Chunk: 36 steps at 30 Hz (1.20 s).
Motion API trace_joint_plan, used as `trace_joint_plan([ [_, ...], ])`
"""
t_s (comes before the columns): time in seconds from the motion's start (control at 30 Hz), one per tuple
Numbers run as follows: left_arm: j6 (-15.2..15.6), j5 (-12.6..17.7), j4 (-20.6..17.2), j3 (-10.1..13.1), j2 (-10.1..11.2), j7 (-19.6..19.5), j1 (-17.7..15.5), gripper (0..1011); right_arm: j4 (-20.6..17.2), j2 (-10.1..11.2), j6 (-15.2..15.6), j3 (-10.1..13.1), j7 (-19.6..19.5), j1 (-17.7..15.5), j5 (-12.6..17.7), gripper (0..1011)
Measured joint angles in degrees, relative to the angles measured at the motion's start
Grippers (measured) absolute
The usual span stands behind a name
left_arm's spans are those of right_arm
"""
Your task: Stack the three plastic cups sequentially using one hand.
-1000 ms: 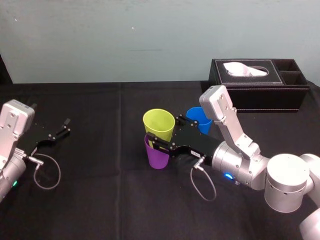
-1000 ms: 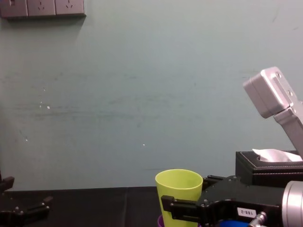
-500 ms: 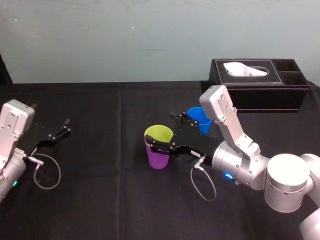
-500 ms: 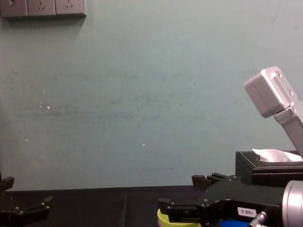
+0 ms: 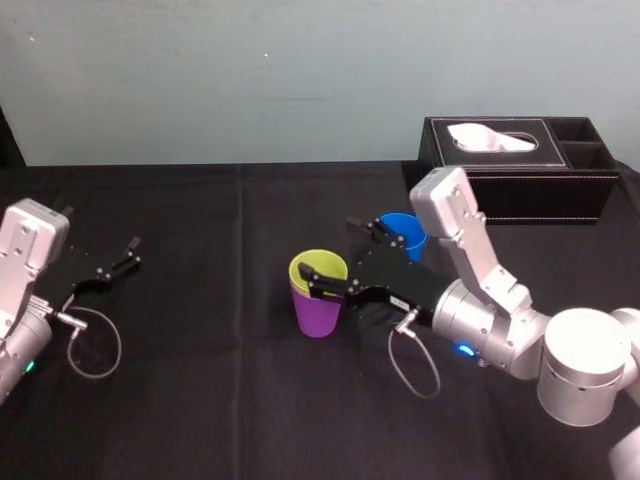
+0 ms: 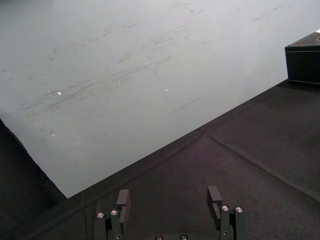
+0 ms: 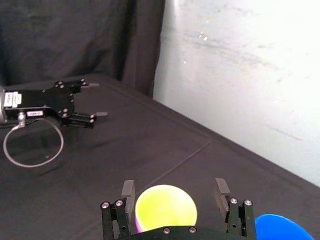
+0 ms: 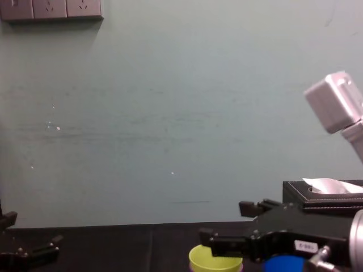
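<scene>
The tapered yellow-green plastic cup [image 5: 318,270] is sitting nested in the purple plastic cup [image 5: 317,312], mid-bench [image 5: 200,400]. The black right pincer [image 5: 327,250] is hovering with its fingers apart, either side of the rim. The blue plastic cup [image 5: 401,226] is standing just behind, toward the far edge. The left pincer [image 5: 118,258] is idling with its fingers apart, by the left edge.

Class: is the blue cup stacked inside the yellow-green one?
No, the blue cup stands by itself, apart from the yellow-green cup nested in the purple cup.
</scene>
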Motion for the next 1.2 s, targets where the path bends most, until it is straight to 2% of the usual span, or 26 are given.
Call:
trace_joint_plan([
  [0.3, 0.0, 0.0, 0.0, 0.0, 0.0, 0.0, 0.0, 1010, -2.5, 1.8, -1.9, 3.9, -1.7, -2.9, 0.5, 1004],
  [0.47, 0.0, 0.0, 0.0, 0.0, 0.0, 0.0, 0.0, 1010, -2.6, 2.4, -2.8, 6.7, -2.7, -4.3, 1.4, 1004],
  [0.7, 0.0, 0.0, 0.0, 0.0, 0.0, 0.0, 0.0, 1010, -1.6, 2.7, -3.5, 9.4, -3.2, -5.5, 2.5, 1004],
  [0.9, 0.0, 0.0, 0.0, 0.0, 0.0, 0.0, 0.0, 1010, 0.3, 2.6, -3.9, 10.4, -3.4, -6.0, 2.8, 1004],
  [1.2, 0.0, 0.0, 0.0, 0.0, 0.0, 0.0, 0.0, 1010, 4.5, 1.9, -3.9, 10.2, -2.9, -5.4, 2.7, 1004],
])
